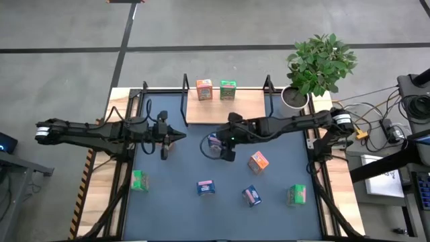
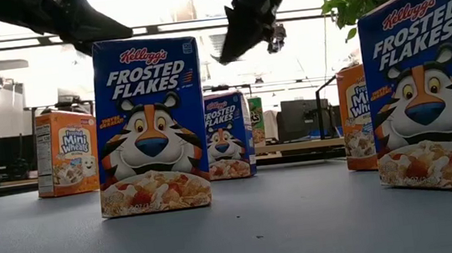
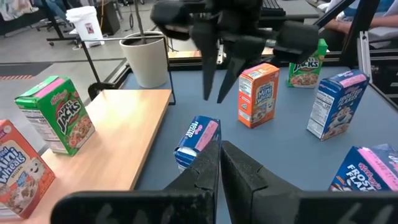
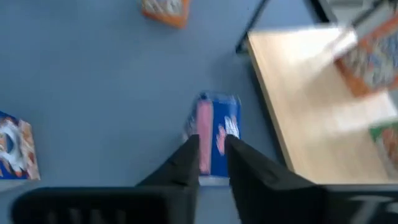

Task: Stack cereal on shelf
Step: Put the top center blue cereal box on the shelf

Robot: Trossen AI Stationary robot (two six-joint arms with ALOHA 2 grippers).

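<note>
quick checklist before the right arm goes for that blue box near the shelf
1. Right hand above the blue Frosted Flakes box: ok.
2. Fingers wide enough to take the box: not ok, gap looks narrow in the right wrist view.
3. Box standing upright: ok.
4. Free room on the shelf beside the orange Mini-Wheats box and green Apple Jacks box: ok.
5. Left hand clear of the box: ok, off to its side, fingers together.

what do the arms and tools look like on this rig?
Both arms are slim, dark, jointed links with pale silver-white collars near their outer ends. The left tool and right tool each end in two black tapered fingers. Cables trail off by the right arm's base.
</note>
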